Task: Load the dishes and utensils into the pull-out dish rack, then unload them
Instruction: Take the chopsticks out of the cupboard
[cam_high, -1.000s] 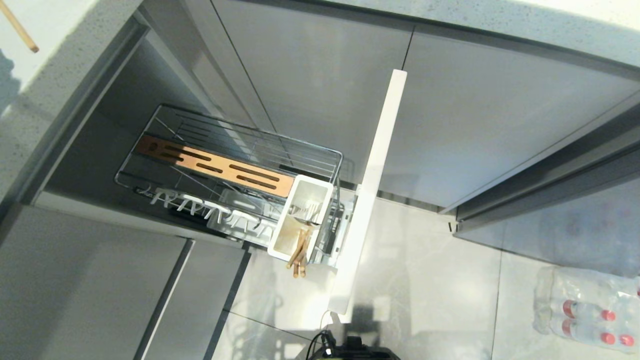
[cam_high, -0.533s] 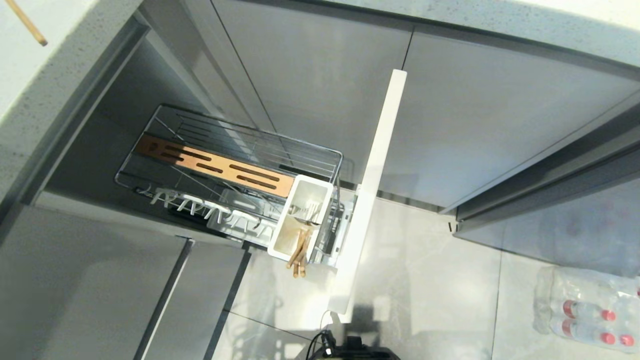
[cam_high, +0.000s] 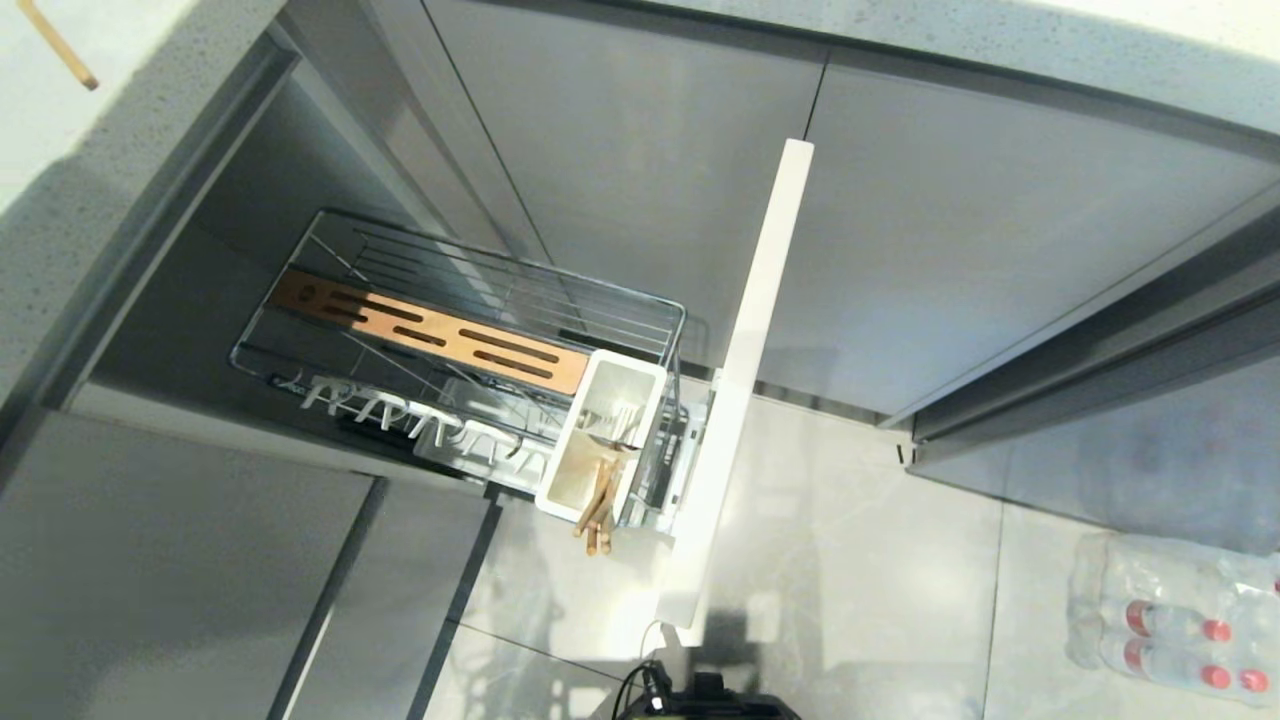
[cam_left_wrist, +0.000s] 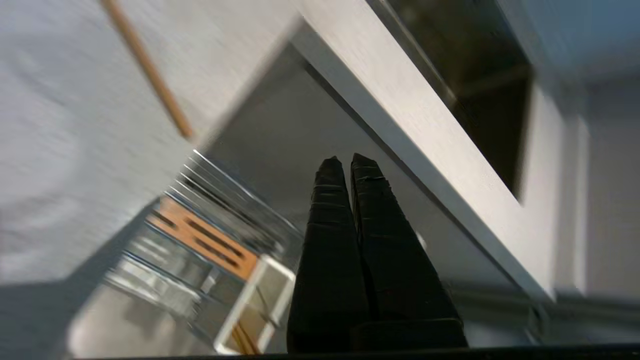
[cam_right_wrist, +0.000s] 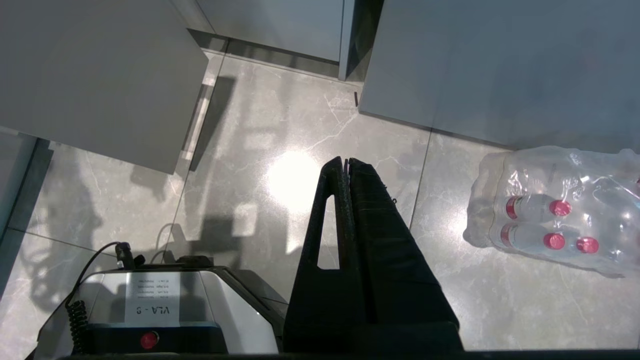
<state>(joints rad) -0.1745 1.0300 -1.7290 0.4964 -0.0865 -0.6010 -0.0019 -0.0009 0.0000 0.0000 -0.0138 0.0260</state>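
Shadow on the pale speckled countertop (cam_high: 130, 110) is the main change you will notice in the head view: a second ago a dark patch lay at its far-left edge, half a second ago it was gone, and now a broader soft shade lies across the corner. The thin wooden chopstick (cam_high: 58, 46) up there has slid slightly toward the top-right; nothing else has shifted.

Your left gripper (cam_left_wrist: 347, 165) is clenched, fingers pressed together with nothing between them. It hangs off to the side of the pull-out chrome wire dish rack (cam_high: 500, 290) — the rack lies below and to the left of the fingertips, the lone chopstick off to their side on the counter, its long axis slanting across the countertop.

In the rack's white rectangular utensil cup (cam_high: 560, 450) three pale wooden chopsticks (cam_high: 598, 510) stand tilted, tips sticking out over the cup's near rim toward the floor. You cannot make out the fork for certain.

Your right gripper (cam_right_wrist: 345, 165) is closed and empty, parked over the grey marbled floor tiles (cam_right_wrist: 280, 150) — beneath it a white label on the robot base (cam_right_wrist: 150, 300) reads "VLA - 8" upside down.
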